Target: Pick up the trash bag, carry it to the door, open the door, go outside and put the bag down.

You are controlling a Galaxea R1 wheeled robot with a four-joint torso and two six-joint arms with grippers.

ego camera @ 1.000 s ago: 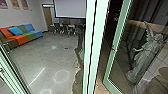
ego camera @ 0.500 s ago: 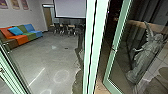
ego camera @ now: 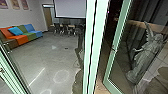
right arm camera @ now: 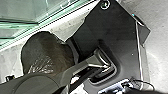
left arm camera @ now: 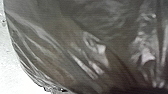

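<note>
A dark, translucent trash bag (left arm camera: pixel 57 47) shows large and close in the left wrist view, its plastic creased and shiny. The same dark bag (right arm camera: pixel 46 55) appears in the right wrist view, rounded and bulging, beside the robot's dark plate and near a green-edged glass panel. In the head view, a glass door with a pale green frame (ego camera: pixel 113 53) stands at an angle on the right, a dark gap between it and the thick green post (ego camera: pixel 92 47). How the bag is held cannot be made out.
Another green frame (ego camera: pixel 12 70) crosses the lower left. Beyond the glass are a colourful sofa (ego camera: pixel 21 35), chairs (ego camera: pixel 65 29) at a table and a white screen (ego camera: pixel 70 8). A winged grey statue (ego camera: pixel 147 53) stands behind the right-hand door glass.
</note>
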